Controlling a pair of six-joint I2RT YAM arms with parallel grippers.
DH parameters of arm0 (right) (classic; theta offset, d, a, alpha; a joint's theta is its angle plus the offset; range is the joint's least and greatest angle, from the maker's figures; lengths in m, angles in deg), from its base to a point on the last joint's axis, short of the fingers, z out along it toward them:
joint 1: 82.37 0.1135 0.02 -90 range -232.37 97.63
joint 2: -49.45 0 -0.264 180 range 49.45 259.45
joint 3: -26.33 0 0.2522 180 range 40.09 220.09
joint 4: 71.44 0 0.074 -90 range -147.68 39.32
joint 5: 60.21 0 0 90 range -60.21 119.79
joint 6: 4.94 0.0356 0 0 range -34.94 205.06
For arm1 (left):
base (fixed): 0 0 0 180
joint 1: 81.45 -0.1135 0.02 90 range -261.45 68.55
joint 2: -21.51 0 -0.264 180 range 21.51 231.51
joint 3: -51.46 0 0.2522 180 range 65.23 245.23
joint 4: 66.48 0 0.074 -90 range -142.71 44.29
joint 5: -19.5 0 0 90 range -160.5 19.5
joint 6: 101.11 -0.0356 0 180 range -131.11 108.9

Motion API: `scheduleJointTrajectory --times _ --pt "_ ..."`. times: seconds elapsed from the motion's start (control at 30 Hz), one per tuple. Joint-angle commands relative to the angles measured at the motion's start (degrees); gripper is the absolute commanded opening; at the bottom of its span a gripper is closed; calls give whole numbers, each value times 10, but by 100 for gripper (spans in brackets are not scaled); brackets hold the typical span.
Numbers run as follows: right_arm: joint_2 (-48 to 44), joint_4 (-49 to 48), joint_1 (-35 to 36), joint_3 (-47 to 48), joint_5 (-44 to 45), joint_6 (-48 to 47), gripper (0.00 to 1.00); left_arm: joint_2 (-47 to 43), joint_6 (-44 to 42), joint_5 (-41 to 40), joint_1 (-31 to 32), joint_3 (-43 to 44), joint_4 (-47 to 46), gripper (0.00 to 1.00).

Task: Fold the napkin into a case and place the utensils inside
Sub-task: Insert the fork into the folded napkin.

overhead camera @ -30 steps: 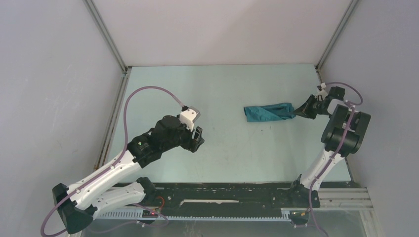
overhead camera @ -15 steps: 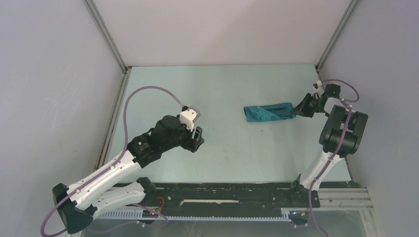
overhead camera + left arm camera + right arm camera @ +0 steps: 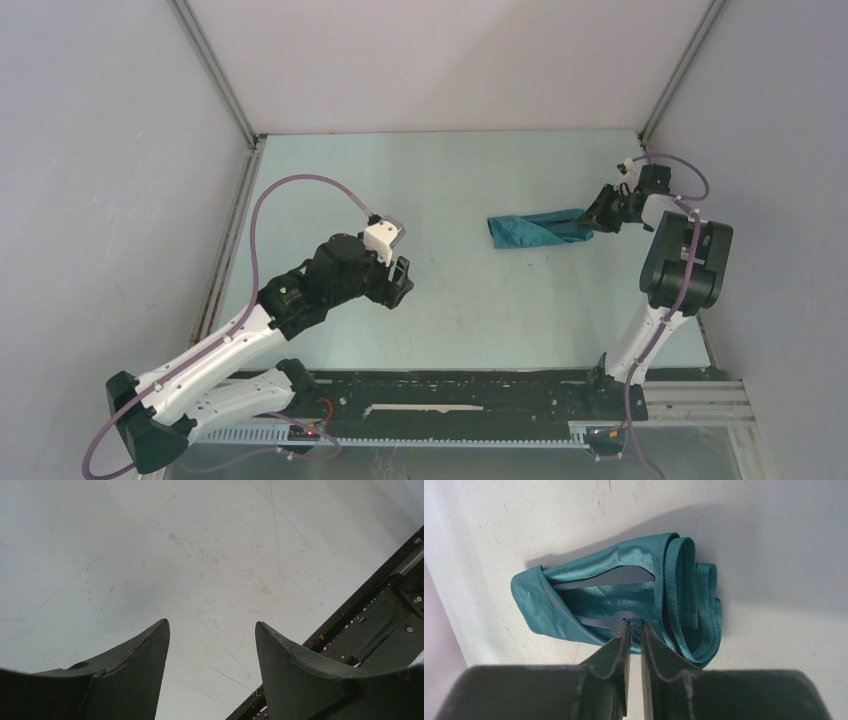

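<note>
I am seeing the napkin (image 3: 535, 228) lying bunched into a loose layered strip near the right edge of the tabletop (image 3: 440, 170), toward its far side. The right gripper (image 3: 598, 214) is sitting at the strip's right end, jaws only a slit apart and tips against the cloth. I cannot tell whether they are pinching it. The left gripper (image 3: 402, 279) is hanging wide open over the tabletop left of the middle, well apart from the napkin.

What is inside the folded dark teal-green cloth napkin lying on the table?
Between the loose folds of the dark teal-green cloth napkin, a grey knife and a grey fork are visible. The rolled layers leave the inner part open, so the utensils lying there can be seen.
</note>
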Motion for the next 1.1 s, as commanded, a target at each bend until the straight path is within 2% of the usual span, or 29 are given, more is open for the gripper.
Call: scheduleJointTrajectory --times 0.0,0.3,0.63,0.87,1.0,1.03,1.07 --pt "3 -5 3 5 10 6 22 -4 1 3 2 10 -14 71" --pt "-11 17 -12 5 26 5 40 -4 1 6 2 9 -14 71" --pt "50 56 -20 47 49 7 43 -3 0 2 1 10 -12 71" --pt "56 83 -20 76 42 28 44 -3 0 0 2 11 -11 71" --pt "-4 115 -10 87 52 24 57 -4 0 -1 2 11 -10 71" --pt "-26 130 -7 92 58 22 69 -4 0 -1 2 11 -10 71" --pt "-51 147 -4 92 70 18 94 -6 0 -2 2 11 -10 71"
